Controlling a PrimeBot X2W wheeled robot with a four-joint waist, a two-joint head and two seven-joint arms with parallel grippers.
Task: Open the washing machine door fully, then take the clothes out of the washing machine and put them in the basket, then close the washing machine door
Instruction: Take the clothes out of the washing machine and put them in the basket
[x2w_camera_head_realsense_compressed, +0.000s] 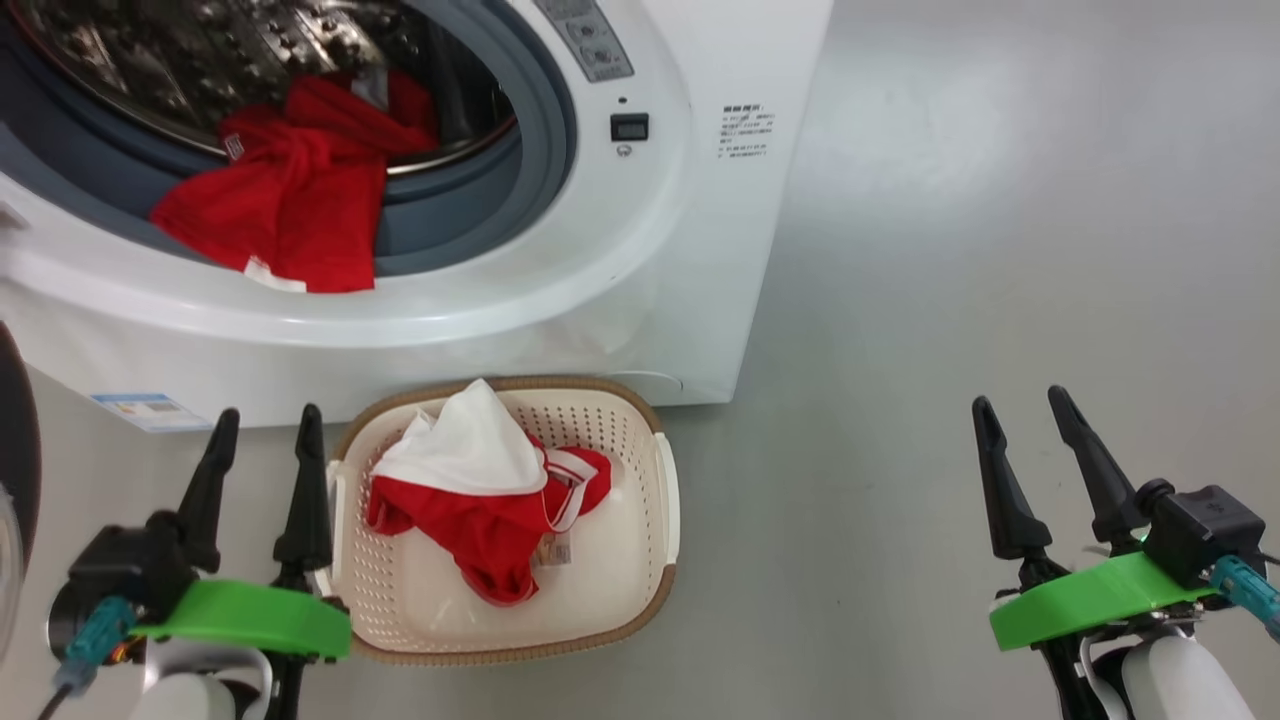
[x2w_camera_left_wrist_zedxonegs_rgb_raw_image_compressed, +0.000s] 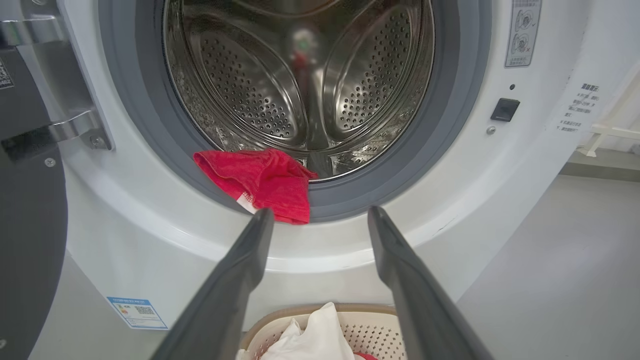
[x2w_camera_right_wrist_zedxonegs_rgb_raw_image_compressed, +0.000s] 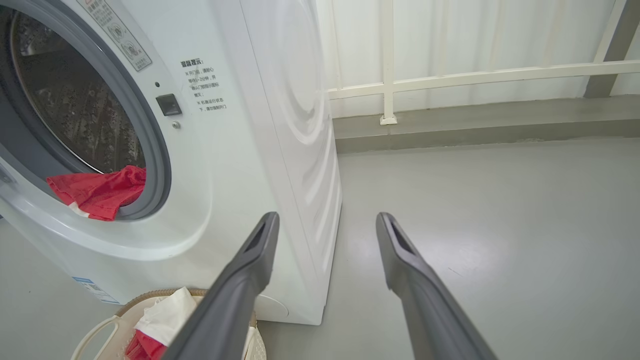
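Spilling from steel drum (x2w_camera_head_realsense_compressed: 180, 60): bright red fabric garment (x2w_camera_head_realsense_compressed: 290, 200)
Cream perforated basket (x2w_camera_head_realsense_compressed: 668, 500): red-and-white garment (x2w_camera_head_realsense_compressed: 480, 520)
Left gripper (x2w_camera_head_realsense_compressed: 269, 410), right gripper (x2w_camera_head_realsense_compressed: 1019, 395): spread, empty

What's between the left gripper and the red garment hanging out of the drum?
Nothing visible. The left gripper, jaws open, points at the red garment draped over the grey seal, open air between. The washing machine door is swung aside on the left; the basket sits below the approach line.

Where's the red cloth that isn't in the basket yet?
In the head view's upper left, the bright red fabric garment hangs over the grey rubber seal at the bottom of the white washing machine's drum mouth, above the cream perforated basket.
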